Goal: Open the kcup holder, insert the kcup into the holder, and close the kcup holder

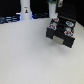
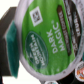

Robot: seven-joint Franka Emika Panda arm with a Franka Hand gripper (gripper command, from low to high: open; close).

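Wrist view shows the pincer (image 2: 47, 42) pinching the kcup (image 2: 47, 37), its green top filling the frame.

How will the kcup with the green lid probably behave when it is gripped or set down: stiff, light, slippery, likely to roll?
The kcup is probably light: next to the kcup holder it is a small pod. Its glossy printed foil lid looks thin, so pressing there may dent or pierce it. Its outline is round, so laid on its side it would likely roll; standing on a flat end should be steadier.
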